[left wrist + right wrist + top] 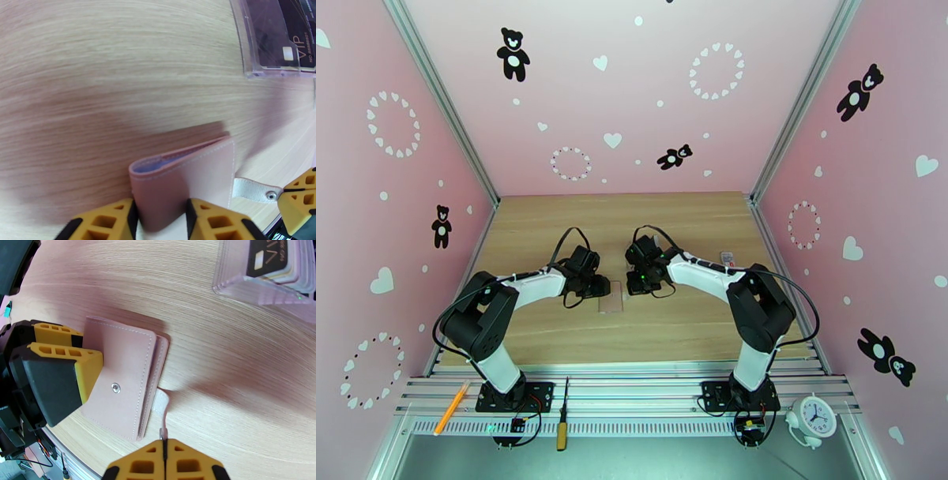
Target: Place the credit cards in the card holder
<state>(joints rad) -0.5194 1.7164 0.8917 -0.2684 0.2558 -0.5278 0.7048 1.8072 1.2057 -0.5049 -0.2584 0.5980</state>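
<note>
The tan-pink card holder (122, 378) lies folded on the wooden table (695, 229), its snap stud facing up. My left gripper (162, 209) is shut on the card holder (189, 173) at one edge, a yellow finger on either side. My right gripper (164, 445) is shut on the pale snap tab (162, 405), which is pulled out from the holder's side. In the top view the left gripper (594, 287) and the right gripper (636, 284) face each other across the holder (610, 300). The credit cards (268, 257) stand in a clear rack, a dark VIP card (292, 43) in front.
The clear rack (252, 287) stands on the table a short way beyond the holder, and it is also in the left wrist view (252, 59). A pencil (452, 408), a screwdriver (563, 424) and a small clock (812, 416) lie on the near rail.
</note>
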